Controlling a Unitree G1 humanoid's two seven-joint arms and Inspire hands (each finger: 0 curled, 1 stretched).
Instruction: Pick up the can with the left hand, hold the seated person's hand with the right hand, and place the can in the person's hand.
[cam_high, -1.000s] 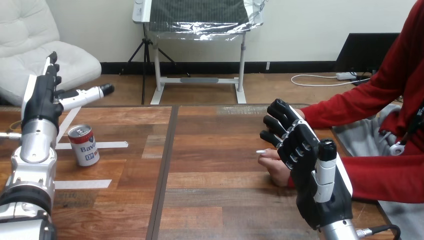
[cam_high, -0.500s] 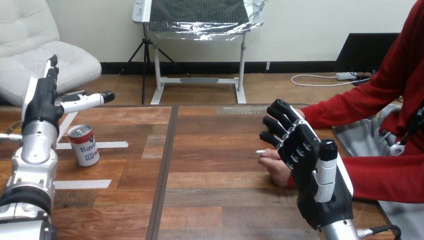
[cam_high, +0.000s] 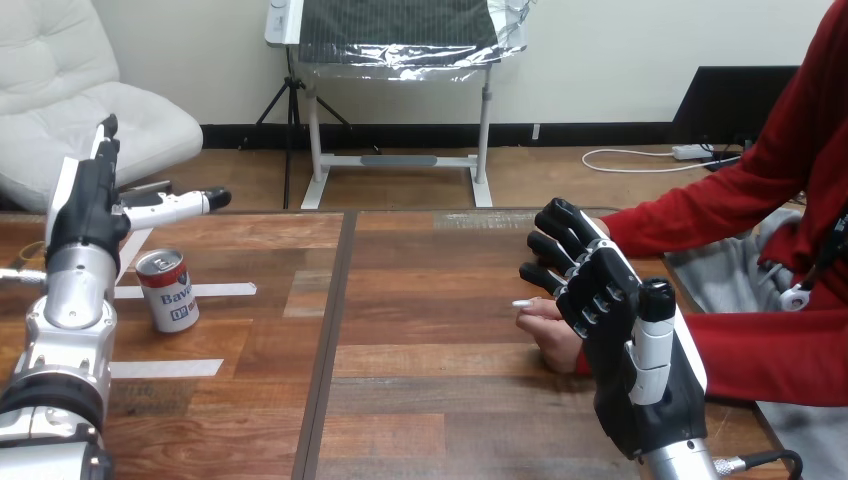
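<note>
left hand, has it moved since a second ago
Yes: the left hand has sunk slightly, down toward the can, which has stayed put.

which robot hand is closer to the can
The left hand, open and raised just left of the can. The right hand is far across the table, beside the person's hand.

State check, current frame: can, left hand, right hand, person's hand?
can: upright on the table, not grasped.
left hand: open, fingers straight, raised behind the can, not touching it.
right hand: in front of the person's hand; open, not holding it.
person's hand: on the table, partly hidden by the right hand, holding no can.
</note>
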